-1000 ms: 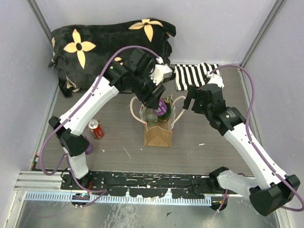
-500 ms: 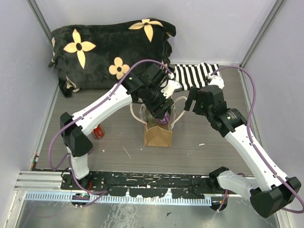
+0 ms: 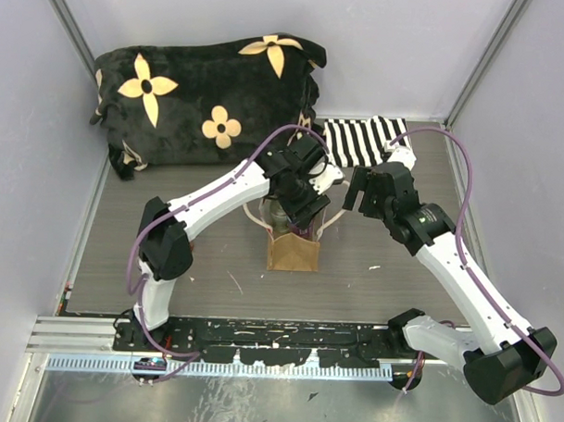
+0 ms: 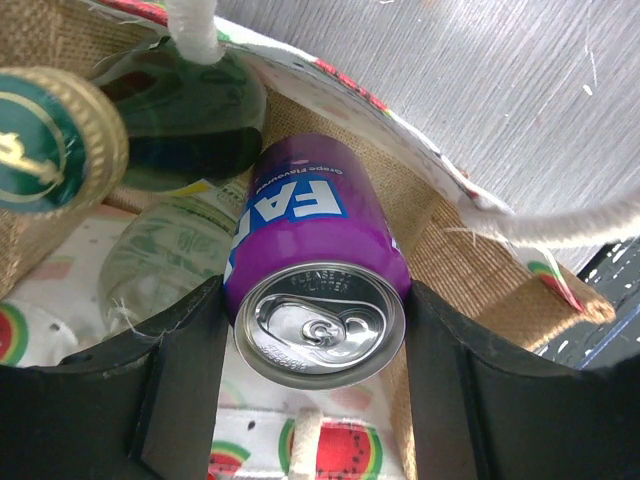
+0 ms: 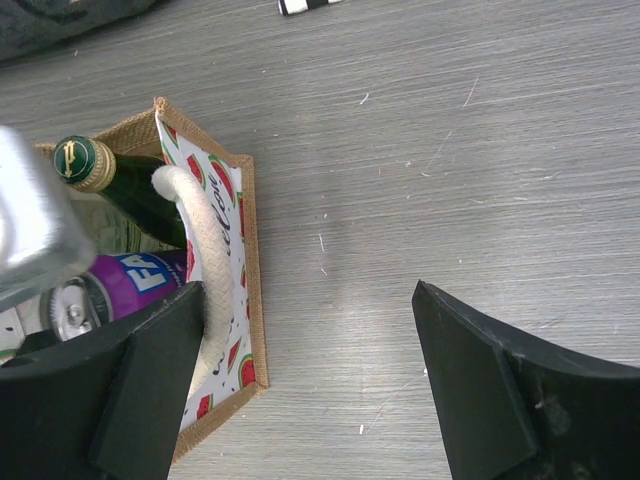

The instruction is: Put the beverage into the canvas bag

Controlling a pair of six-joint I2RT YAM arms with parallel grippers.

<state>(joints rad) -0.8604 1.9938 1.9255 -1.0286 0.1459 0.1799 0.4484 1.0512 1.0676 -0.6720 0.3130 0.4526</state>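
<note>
The canvas bag (image 3: 293, 253) stands mid-table, tan with cream rope handles and a watermelon-print lining (image 4: 330, 455). My left gripper (image 3: 300, 218) is down in the bag's mouth, shut on a purple Fanta can (image 4: 300, 215) held upright, top towards the camera. A green bottle with a gold cap (image 4: 55, 140) and a clear bottle (image 4: 160, 260) stand inside beside the can. My right gripper (image 3: 353, 190) is open and empty just right of the bag. In the right wrist view its left finger (image 5: 150, 380) lies against a rope handle (image 5: 205, 260), and the can (image 5: 130, 282) shows inside the bag.
A big black plush item with yellow flowers (image 3: 203, 88) lies along the back left. A black-and-white striped cloth (image 3: 359, 140) lies at the back right, behind the right gripper. Grey walls close in both sides.
My left arm has swung right and brought the purple can down into the bag's mouth. Its elbow now covers the red can seen earlier at the left. The right arm has barely moved.
</note>
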